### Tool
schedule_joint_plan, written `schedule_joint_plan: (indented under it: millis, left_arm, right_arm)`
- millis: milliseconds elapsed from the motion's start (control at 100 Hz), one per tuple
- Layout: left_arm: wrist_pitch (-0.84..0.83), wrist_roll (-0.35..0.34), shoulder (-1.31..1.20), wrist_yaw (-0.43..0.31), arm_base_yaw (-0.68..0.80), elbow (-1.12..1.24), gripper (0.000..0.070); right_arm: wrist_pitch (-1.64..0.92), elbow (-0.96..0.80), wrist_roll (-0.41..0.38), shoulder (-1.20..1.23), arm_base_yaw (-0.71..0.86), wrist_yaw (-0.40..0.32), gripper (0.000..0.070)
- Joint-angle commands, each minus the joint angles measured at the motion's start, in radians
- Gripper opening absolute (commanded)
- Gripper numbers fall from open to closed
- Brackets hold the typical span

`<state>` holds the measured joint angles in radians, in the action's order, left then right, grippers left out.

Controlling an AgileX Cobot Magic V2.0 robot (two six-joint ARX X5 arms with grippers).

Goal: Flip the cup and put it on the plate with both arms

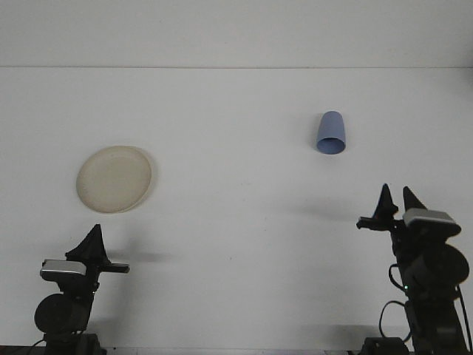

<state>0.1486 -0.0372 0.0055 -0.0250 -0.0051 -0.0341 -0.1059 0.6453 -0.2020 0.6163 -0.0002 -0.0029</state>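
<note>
A blue cup (331, 133) lies on its side at the right back of the white table (236, 222), its open mouth turned toward me. A cream plate (114, 178) rests flat on the left side. My right gripper (397, 194) is raised at the right front, well short of the cup, open with its two fingertips apart and nothing between them. Low at the left front, just in front of the plate, my left gripper (94, 231) has its fingers meeting in a single point and holds nothing.
The table's far edge meets a pale wall (236, 29) along the back. Between plate and cup lies a wide stretch of bare white tabletop.
</note>
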Motion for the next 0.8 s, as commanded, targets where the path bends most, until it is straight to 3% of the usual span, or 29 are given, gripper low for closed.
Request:
schedule_joint_plan:
  millis: [0,170,650,790]
  left_arm:
    - [0.010,0.004,-0.001,0.003,-0.002,0.020,0.0013]
    - [0.010,0.004,-0.001,0.003,-0.002,0.020,0.0013]
    - [0.010,0.004,-0.001,0.003,-0.002,0.020,0.0013]
    - [0.010,0.004,-0.001,0.003,-0.002,0.020,0.0013]
  right_arm:
    - [0.008,0.047,0.057,0.104,0.001,-0.030,0.0564]
    - [0.154,0.074,0.091,0.329,0.002,-0.078,0.0564]
    - [0.693,0.080,0.220,0.957,0.003,-0.072,0.0560]
    - [0.744,0.140,0.267,1.097,0.000,-0.047,0.0559]
